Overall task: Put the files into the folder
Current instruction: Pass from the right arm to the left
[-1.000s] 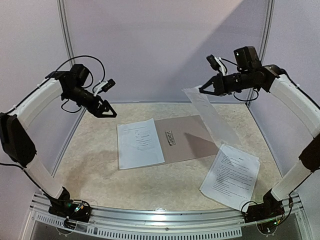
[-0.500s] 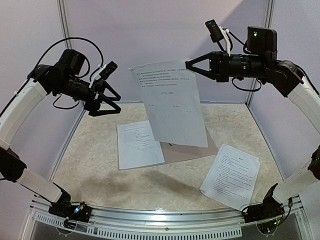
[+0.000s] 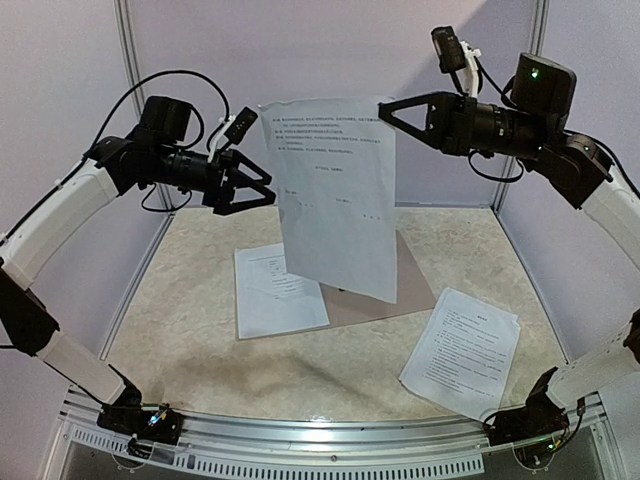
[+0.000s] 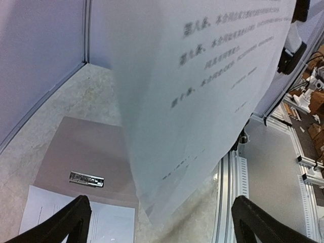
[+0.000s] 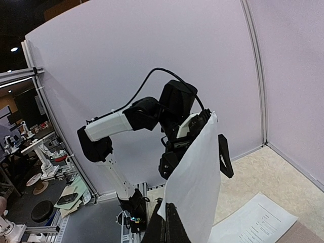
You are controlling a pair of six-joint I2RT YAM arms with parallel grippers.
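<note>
White sheet (image 3: 335, 200) dangles mid-frame from my right pincer (image 3: 383, 106), clamped on its top corner; held by one corner, it could swing or slip before my left pincer (image 3: 270, 190), spread wide and empty beside its edge, catches it; folder (image 3: 408, 275) lies below, one file (image 3: 280, 290) across its left part; a loose file (image 3: 465, 350) sits lower right.

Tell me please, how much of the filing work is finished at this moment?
Done: one sheet seems to lie over the folder's left part. In hand: the right jaws, shut, hold a second sheet by its top corner, hanging above the folder; the left jaws stand open beside its other top edge. Left: this sheet must go down, and the papers at the near right lie untouched.
</note>
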